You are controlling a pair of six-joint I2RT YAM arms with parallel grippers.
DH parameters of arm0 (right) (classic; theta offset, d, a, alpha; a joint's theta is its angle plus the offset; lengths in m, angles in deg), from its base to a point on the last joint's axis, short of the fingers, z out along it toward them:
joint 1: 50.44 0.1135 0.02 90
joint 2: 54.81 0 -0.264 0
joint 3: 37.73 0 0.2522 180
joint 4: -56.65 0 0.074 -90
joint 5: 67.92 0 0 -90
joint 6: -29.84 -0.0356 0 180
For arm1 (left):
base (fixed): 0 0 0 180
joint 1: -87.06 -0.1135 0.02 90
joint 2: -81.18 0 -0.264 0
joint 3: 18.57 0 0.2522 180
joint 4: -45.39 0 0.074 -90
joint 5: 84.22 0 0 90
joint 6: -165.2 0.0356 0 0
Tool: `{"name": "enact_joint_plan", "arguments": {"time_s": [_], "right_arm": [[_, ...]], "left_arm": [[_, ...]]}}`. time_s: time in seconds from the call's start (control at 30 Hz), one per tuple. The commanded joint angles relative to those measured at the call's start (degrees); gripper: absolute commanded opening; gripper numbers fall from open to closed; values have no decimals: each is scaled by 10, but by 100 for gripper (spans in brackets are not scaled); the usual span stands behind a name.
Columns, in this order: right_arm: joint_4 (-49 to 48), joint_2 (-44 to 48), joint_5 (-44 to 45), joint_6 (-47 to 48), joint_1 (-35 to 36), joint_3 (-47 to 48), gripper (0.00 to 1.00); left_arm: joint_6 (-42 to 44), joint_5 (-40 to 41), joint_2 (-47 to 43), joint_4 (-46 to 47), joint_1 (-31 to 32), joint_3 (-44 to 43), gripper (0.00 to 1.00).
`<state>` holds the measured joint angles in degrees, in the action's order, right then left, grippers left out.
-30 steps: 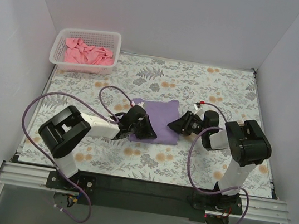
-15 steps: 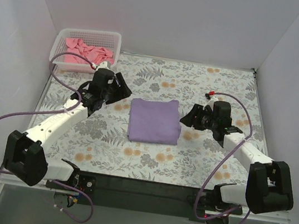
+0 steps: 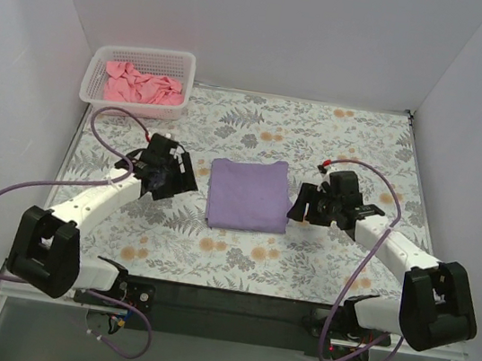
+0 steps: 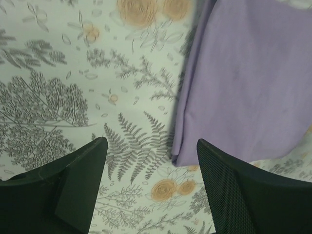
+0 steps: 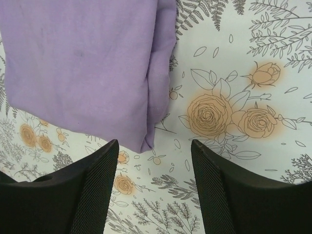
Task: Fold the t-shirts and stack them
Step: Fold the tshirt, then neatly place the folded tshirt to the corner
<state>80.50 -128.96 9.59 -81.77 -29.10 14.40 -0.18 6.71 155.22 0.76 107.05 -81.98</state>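
Note:
A lavender-purple t-shirt (image 3: 249, 194) lies folded into a neat rectangle in the middle of the tablecloth; it also fills the upper right of the left wrist view (image 4: 243, 83) and the upper left of the right wrist view (image 5: 83, 63). A salmon-pink t-shirt (image 3: 142, 86) sits crumpled in the basket. My left gripper (image 3: 179, 179) hovers just left of the folded shirt, open and empty (image 4: 152, 146). My right gripper (image 3: 300, 208) stands just right of the shirt, open and empty (image 5: 155, 146). Neither touches the cloth.
A white mesh basket (image 3: 185, 68) stands at the back left corner. The floral tablecloth (image 3: 338, 140) covers the table, with white walls on three sides. Purple cables loop from both arms over the near table.
Both grippers let go of the purple shirt and drew apart to its sides, opening wide. The shirt now lies flat and folded. The left arm swung out toward the basket, then came back nearer.

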Motion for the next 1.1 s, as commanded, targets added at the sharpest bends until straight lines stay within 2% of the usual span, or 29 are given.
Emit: {"name": "enact_joint_plan", "arguments": {"time_s": [0.0,0.13,0.3,0.57,0.67,0.7,0.73,0.83,0.87,1.07], "right_arm": [[14,26,26,8,5,8,69],[14,36,20,4,5,-1,70],[13,56,14,2,5,-15,70],[14,96,-2,-5,5,-45,70],[15,114,3,-3,6,-56,70],[15,117,4,-2,5,-58,70],[16,125,7,-2,6,-59,70],[16,137,12,0,5,-64,70],[17,139,12,2,5,-64,70],[26,157,10,12,5,-51,70]], "left_arm": [[-12,-59,10,11,4,31,73],[-26,-38,44,23,34,34,73],[-45,-27,105,42,66,9,63],[-67,7,221,48,123,-49,57],[-71,9,250,46,125,-61,43],[-74,10,254,45,125,-60,36],[-76,12,257,43,125,-60,25],[-76,42,264,23,124,-62,8],[-74,75,267,0,121,-71,0],[-26,196,273,-83,43,-105,0]]}}
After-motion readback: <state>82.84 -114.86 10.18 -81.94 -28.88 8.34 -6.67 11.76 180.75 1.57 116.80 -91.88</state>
